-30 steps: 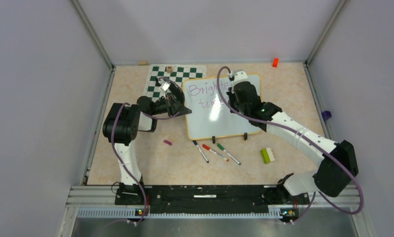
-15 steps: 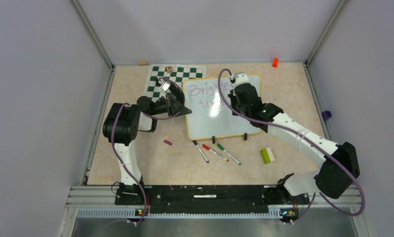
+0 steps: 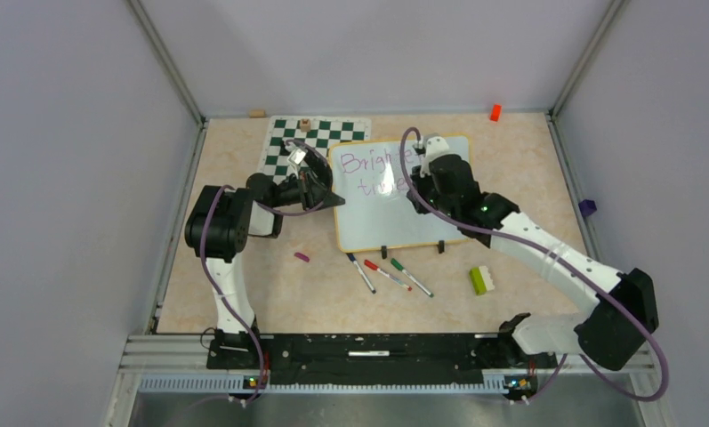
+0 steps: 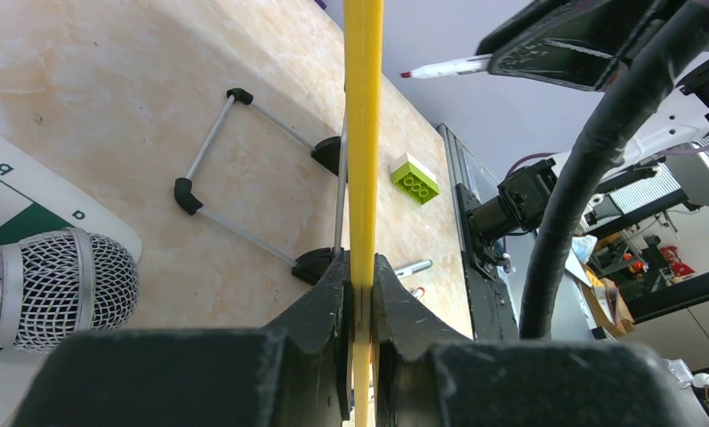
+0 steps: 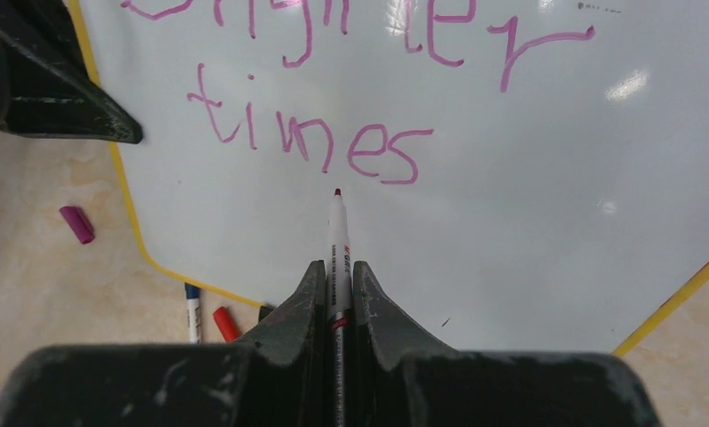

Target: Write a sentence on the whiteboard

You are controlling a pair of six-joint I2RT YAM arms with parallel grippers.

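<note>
The whiteboard (image 3: 395, 218) lies tilted at mid-table, its left rim raised. My left gripper (image 3: 319, 191) is shut on its yellow rim (image 4: 363, 133), jaws closed on the thin edge (image 4: 359, 285). The sentence (image 5: 306, 133) shows in purple as "Brighter" with "times" below it; no third line shows. It also shows in the top view (image 3: 373, 173), partly hidden by my right arm. My right gripper (image 5: 337, 276) is shut on a white marker (image 5: 338, 240). Its tip points at the blank board just below "times"; I cannot tell whether it touches. The right gripper (image 3: 431, 178) is over the board's upper middle.
The green-and-white chess mat (image 3: 319, 142) lies behind the board. Blue (image 3: 361, 272), red (image 3: 386, 274) and green (image 3: 411, 277) markers lie in front of the board. A purple cap (image 3: 302, 256) and a green-and-white brick (image 3: 480, 280) are nearby. A microphone (image 4: 57, 280) shows in the left wrist view.
My right gripper has moved a little nearer with the marker. The left gripper and the board have not moved.
</note>
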